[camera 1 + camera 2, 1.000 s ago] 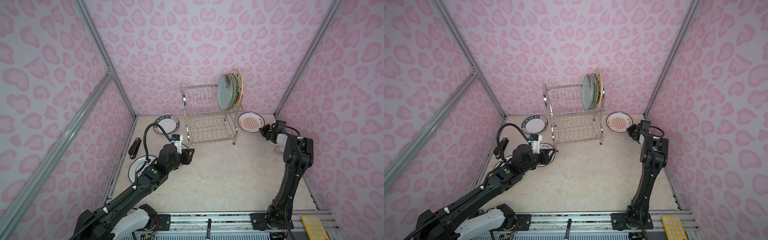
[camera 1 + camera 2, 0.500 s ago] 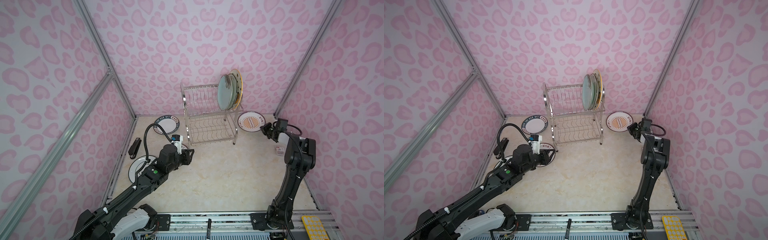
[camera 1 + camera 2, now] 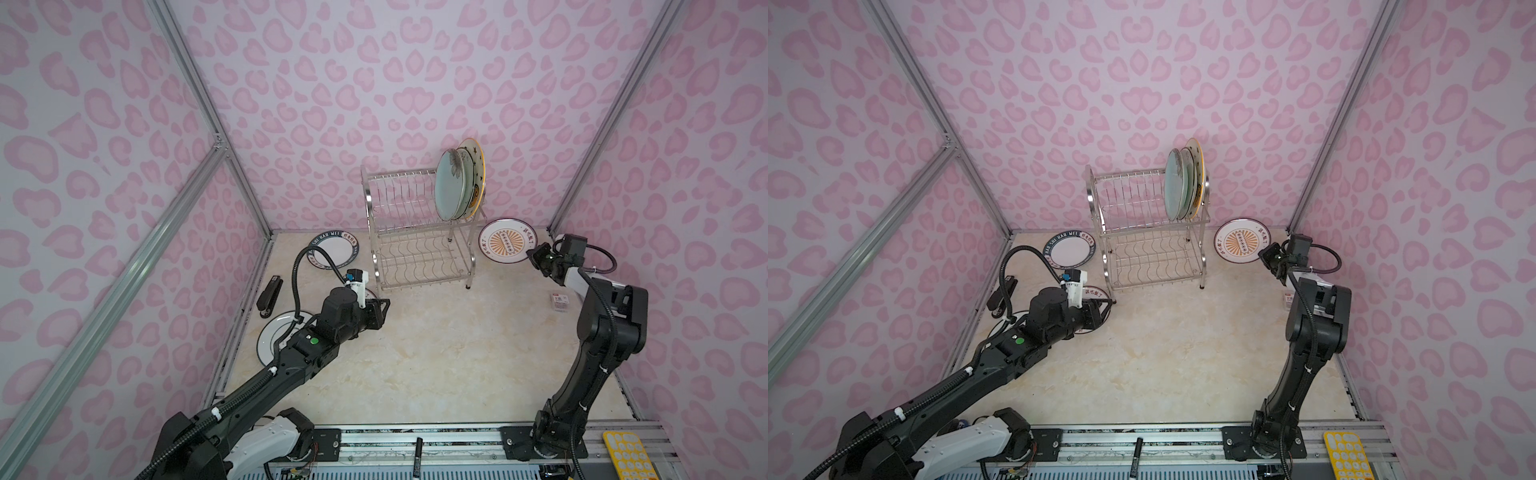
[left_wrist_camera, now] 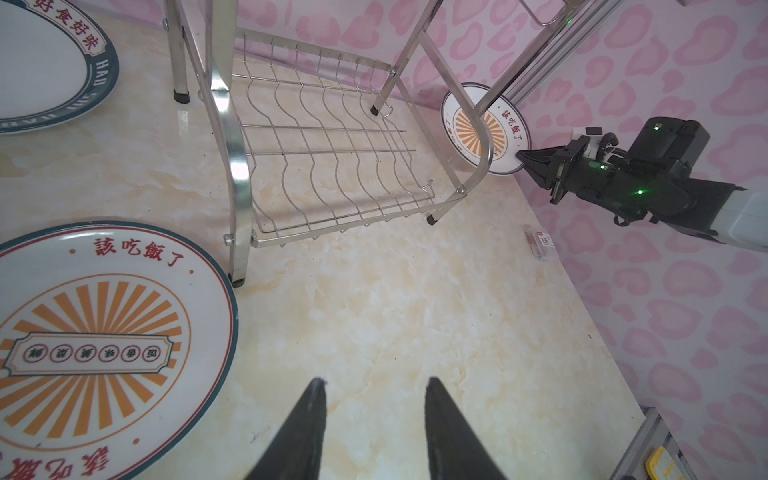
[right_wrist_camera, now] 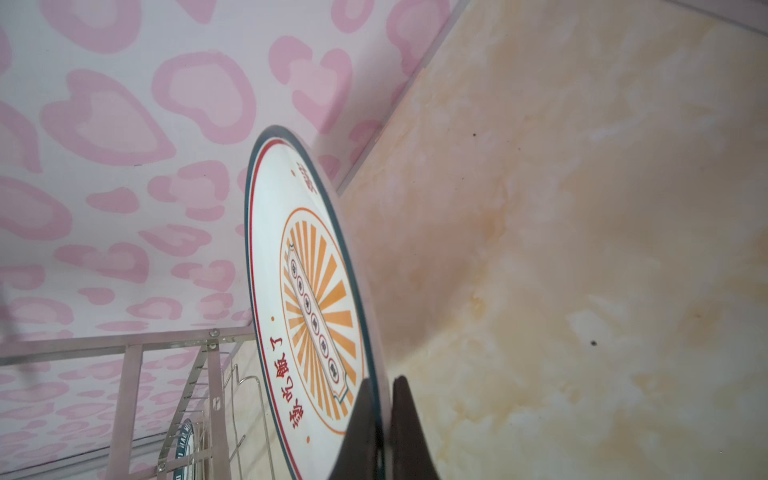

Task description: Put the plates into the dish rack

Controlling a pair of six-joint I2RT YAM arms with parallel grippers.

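The right gripper (image 5: 384,380) is pinched tight on the rim of a round white plate with an orange sunburst centre and red lettering (image 5: 307,299), one black finger (image 5: 359,428) on the printed face and the other behind it. In both top views that plate stands tilted on edge, face toward the camera, near the back wall and just right of the two-tier shiny steel wire dish rack (image 3: 415,232). Whether its lower edge touches the beige marble-look table (image 3: 436,353) I cannot tell. The left gripper (image 4: 375,384) hangs well above bare table, its black fingers apart with nothing between them, near the rack's front left leg. Just beside it a second round orange-sunburst plate (image 4: 95,332) lies flat, its rim close to that leg. Under the left arm a round white plate with a thin black ring (image 3: 268,338) lies flat, and a black stapler (image 3: 270,293) sits by the wall. Left of the rack and further back, a round white plate with a navy lettered rim (image 3: 334,252) lies flat. At the right end of the rack's slotted upper tier three plates stand on edge. A pale teal round plate with a flower (image 3: 451,191) is in front, a cream round plate with stars and an orange rim (image 3: 477,164) is at the back, and the pattern of the one between them is hidden.
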